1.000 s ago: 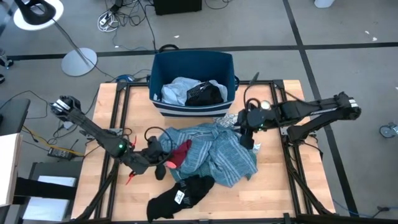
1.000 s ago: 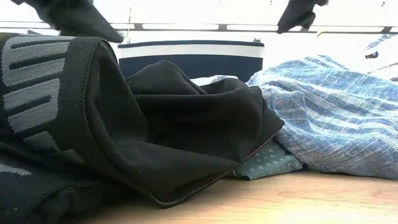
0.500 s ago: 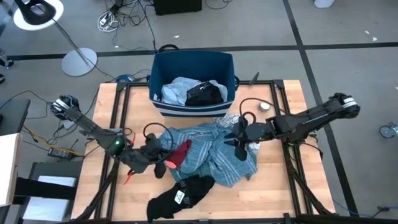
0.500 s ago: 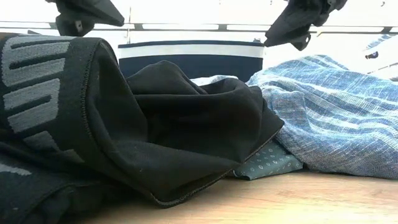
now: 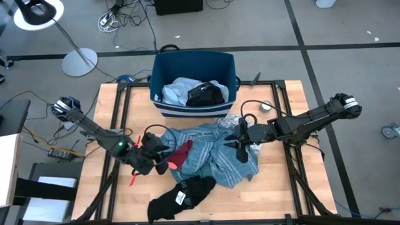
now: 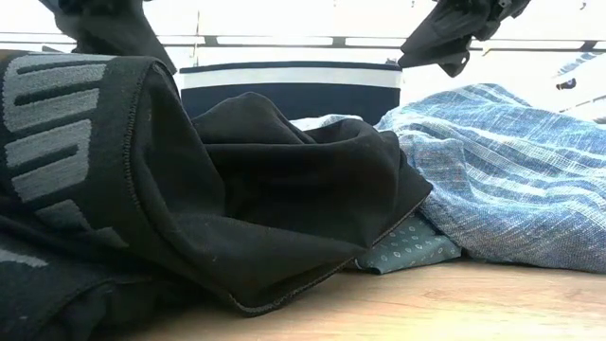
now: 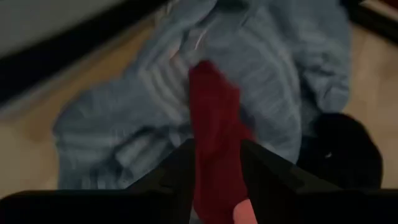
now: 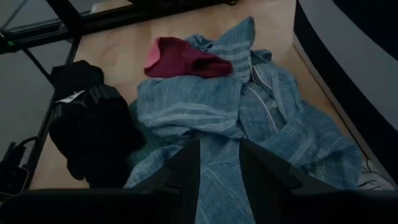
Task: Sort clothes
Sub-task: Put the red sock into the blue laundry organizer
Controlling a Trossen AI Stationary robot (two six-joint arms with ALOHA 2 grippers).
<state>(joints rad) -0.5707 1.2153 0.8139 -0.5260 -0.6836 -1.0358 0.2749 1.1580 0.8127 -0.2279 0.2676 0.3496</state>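
Red cloth (image 7: 214, 134) lies between the left gripper's (image 7: 214, 163) parted fingers, seemingly unclamped. Right gripper (image 8: 219, 163) hovers half-open, empty, over the striped shirt (image 8: 249, 118).

Two dark jointed arms, looped black cables, green indicator light, silvery-white rings at the shoulders.

Teal striped cloth (image 5: 219, 153) — red piece (image 5: 182, 154) — black pieces (image 5: 187, 190) — dark blue bin (image 5: 161, 65).

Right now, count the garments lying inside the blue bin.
2 visible in the blue bin: a pale cloth toward the left arm's side and a black piece beside it. More may lie hidden beneath them.
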